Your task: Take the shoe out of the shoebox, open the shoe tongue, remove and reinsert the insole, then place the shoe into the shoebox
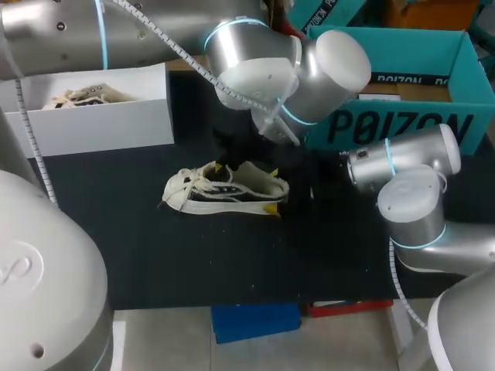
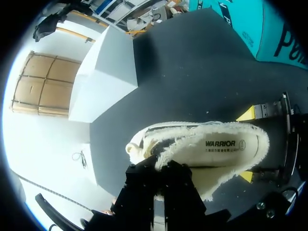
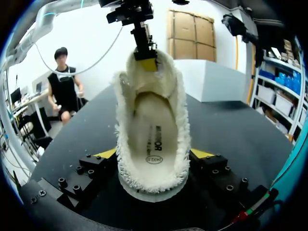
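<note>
Cream fleece lines the shoe (image 1: 224, 189), which lies out of the white shoebox (image 1: 100, 124) on the black desk (image 1: 325, 255). Its long axis runs across the head view, toe toward my left side and heel toward my right. The right gripper (image 3: 154, 154) has its fingers closed on the heel from both sides, a yellow tip pressed against each flank, so the shoe points straight away from that wrist. The left gripper (image 2: 160, 175) comes down from above onto the middle of the shoe. Its fingers look pinched on the fleecy top edge of the tongue (image 3: 144, 72), though the contact is partly hidden by their own black bodies. The insole (image 3: 155, 139) still lies flat inside, just behind and below the left fingers, and the left arm is the nearer one to reach it; I judge the tongue must be drawn toward the toe first. Dark print sits on the heel end of the insole, and large dark lettering runs along the teal box (image 1: 402, 127) at the desk's far right.
</note>
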{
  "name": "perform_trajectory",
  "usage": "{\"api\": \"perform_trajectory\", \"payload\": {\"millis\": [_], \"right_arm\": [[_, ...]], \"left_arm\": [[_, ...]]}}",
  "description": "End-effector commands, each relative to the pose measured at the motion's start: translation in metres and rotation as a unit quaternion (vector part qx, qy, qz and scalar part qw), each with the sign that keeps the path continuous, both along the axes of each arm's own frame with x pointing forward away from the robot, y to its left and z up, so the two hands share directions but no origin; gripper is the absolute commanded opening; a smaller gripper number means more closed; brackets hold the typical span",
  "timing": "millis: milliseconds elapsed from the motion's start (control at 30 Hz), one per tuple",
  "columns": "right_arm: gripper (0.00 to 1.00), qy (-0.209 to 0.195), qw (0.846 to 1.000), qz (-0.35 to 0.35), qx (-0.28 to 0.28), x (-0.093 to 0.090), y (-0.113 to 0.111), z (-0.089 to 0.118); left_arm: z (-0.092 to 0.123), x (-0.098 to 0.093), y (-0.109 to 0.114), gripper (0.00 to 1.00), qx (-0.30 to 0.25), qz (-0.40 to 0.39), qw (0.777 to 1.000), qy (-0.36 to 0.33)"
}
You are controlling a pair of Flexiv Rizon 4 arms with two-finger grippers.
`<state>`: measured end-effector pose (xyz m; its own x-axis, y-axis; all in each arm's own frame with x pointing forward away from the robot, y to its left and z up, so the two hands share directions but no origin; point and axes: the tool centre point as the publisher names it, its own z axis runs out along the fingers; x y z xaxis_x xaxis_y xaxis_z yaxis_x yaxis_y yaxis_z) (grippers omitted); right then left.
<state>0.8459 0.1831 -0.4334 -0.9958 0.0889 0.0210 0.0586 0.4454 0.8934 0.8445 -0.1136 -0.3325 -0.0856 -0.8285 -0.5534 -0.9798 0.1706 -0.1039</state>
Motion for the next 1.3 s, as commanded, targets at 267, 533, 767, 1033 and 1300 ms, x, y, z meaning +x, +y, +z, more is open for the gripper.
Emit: {"api": "perform_trajectory", "payload": {"millis": [267, 533, 767, 1033, 1300], "right_arm": [[0.0, 0.001, 1.0, 0.001, -0.001, 0.001, 0.002, -0.001], [0.0, 0.001, 1.0, 0.001, -0.001, 0.001, 0.002, -0.001], [0.0, 0.001, 1.0, 0.001, -0.001, 0.001, 0.002, -0.001], [0.0, 0.001, 1.0, 0.001, -0.001, 0.001, 0.002, -0.001], [0.0, 0.001, 1.0, 0.001, -0.001, 0.001, 0.002, -0.001]], "left_arm": [[0.016, 0.007, 0.04, 0.0, -0.03, 0.024, 0.999, -0.01], [0.014, 0.008, 0.053, 0.0, -0.032, 0.036, 0.999, -0.01], [0.01, 0.008, 0.067, 1.0, -0.04, 0.051, 0.998, 0.006], [0.014, 0.007, 0.093, 1.0, -0.051, 0.07, 0.996, 0.023], [0.005, 0.002, 0.112, 1.0, -0.058, 0.088, 0.994, 0.037]]}}
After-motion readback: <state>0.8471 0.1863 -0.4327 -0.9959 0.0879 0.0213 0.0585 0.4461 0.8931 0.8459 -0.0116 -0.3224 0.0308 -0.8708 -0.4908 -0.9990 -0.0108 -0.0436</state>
